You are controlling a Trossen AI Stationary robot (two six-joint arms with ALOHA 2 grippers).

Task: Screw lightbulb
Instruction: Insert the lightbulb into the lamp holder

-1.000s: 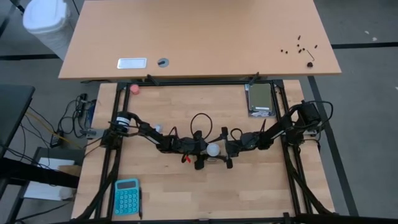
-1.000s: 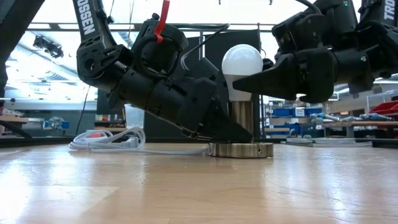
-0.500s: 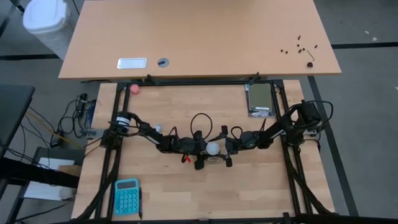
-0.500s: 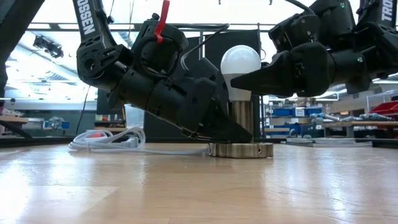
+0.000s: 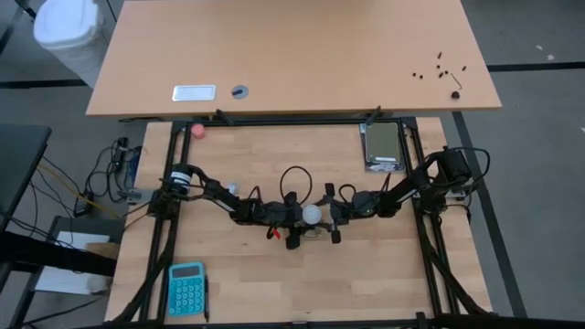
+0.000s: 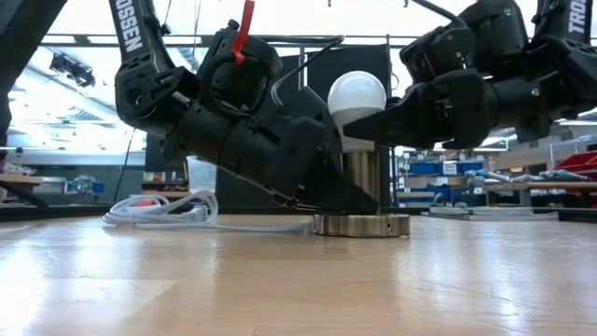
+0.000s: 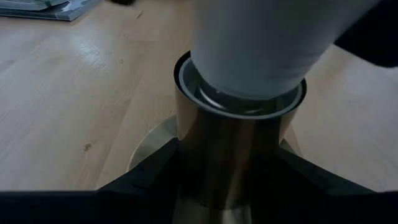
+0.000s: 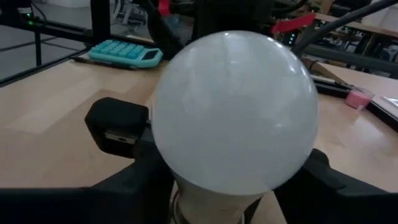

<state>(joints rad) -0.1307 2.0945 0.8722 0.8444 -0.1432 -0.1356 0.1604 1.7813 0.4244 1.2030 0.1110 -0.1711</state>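
The white lightbulb (image 6: 357,96) stands upright with its base in the metal socket cylinder (image 6: 364,177), which rises from a round disc (image 6: 361,224) on the wooden table. In the high view the lightbulb (image 5: 313,215) sits mid-table between both arms. My left gripper (image 5: 297,222) reaches in from the table's left, shut on the socket cylinder. My right gripper (image 5: 330,216) reaches in from the right, shut on the lightbulb (image 8: 236,112). My left gripper pinches the socket's metal cylinder (image 7: 230,155) between its two fingers (image 7: 155,171), low on its wall. The fingers slant down from the table's left. The socket stands upright on its disc on the table. My right gripper pinches the lightbulb's lower globe (image 8: 186,168), where it narrows to the neck, between its two fingers (image 8: 134,171). The fingers come in nearly level from the table's right. The lightbulb stands upright with its base in the socket.
A teal calculator (image 5: 186,288) lies at the near left, a pink ball (image 5: 197,131) at the far left and a grey device (image 5: 383,146) at the far right. A white cord (image 6: 168,210) lies coiled to the left of the socket. A second tabletop (image 5: 292,55) lies beyond the far edge.
My right gripper has edged toward the lightbulb and shut on its lower globe. The lightbulb's top has shifted slightly toward the table's left. My left gripper has kept its hold on the socket.
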